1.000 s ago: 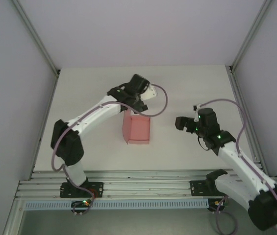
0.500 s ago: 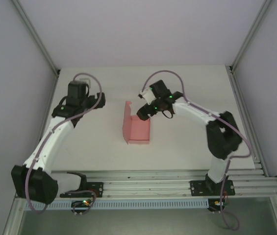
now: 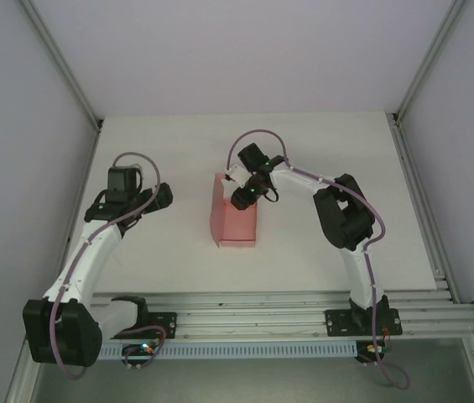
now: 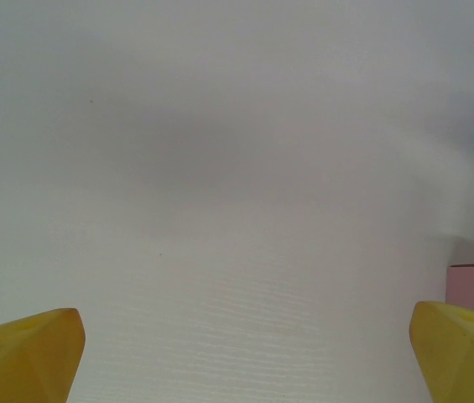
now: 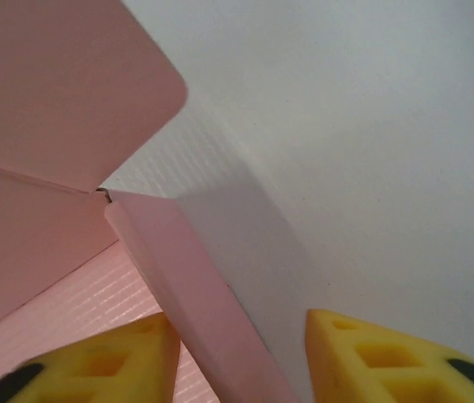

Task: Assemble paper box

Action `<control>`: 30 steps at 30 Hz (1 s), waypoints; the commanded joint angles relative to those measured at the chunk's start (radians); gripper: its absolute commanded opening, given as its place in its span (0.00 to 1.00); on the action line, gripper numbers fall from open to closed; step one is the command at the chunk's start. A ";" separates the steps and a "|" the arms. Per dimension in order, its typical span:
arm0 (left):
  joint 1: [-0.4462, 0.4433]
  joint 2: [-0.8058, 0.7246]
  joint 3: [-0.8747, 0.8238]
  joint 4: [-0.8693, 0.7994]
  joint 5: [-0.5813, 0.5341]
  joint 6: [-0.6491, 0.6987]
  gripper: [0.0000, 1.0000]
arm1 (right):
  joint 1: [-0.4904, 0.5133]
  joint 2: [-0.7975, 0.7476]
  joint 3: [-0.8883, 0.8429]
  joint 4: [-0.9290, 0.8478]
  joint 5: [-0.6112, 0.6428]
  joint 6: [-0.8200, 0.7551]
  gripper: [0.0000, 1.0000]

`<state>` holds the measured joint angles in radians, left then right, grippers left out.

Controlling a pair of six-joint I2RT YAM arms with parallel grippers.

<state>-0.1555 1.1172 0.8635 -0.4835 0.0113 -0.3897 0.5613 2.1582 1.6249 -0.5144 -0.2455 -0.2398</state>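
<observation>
The box, pink and partly folded, was seen near the middle of the white desk, with a side panel raised along its left edge. The right arm was bent over toward the box's far right corner, and the left arm was held over bare desk, well apart from the box. The right claw was placed at that corner. In the right wrist view the claw was parted, with the box's thin right wall standing between its yellow fingers; no grip on the wall could be made out. A round-cornered flap was seen beyond. The left claw was spread wide and held nothing.
</observation>
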 commanded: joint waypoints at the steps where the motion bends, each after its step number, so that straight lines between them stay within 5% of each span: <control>1: 0.007 0.001 -0.004 -0.002 0.028 -0.010 1.00 | 0.005 -0.028 -0.038 0.044 -0.006 0.043 0.34; 6: 0.006 0.008 -0.003 0.004 0.027 -0.024 1.00 | 0.006 -0.128 -0.185 0.173 0.157 0.247 0.24; 13: 0.005 0.019 0.000 0.047 0.055 -0.042 1.00 | 0.026 -0.288 -0.410 0.145 0.553 0.787 0.06; 21: -0.001 0.069 0.025 0.077 0.122 -0.036 1.00 | 0.103 -0.372 -0.517 0.094 0.662 1.042 0.11; 23: -0.008 0.083 0.028 0.092 0.159 -0.018 1.00 | 0.104 -0.376 -0.526 0.104 0.658 1.060 0.16; 26: -0.033 0.100 0.034 0.121 0.219 0.042 1.00 | 0.105 -0.402 -0.527 0.118 0.660 1.054 0.42; 30: -0.097 0.127 0.064 0.151 0.310 0.184 1.00 | 0.105 -0.485 -0.529 0.127 0.672 0.963 0.61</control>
<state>-0.2165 1.2274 0.8753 -0.3798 0.2173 -0.3294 0.6701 1.7649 1.1038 -0.3923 0.3691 0.7521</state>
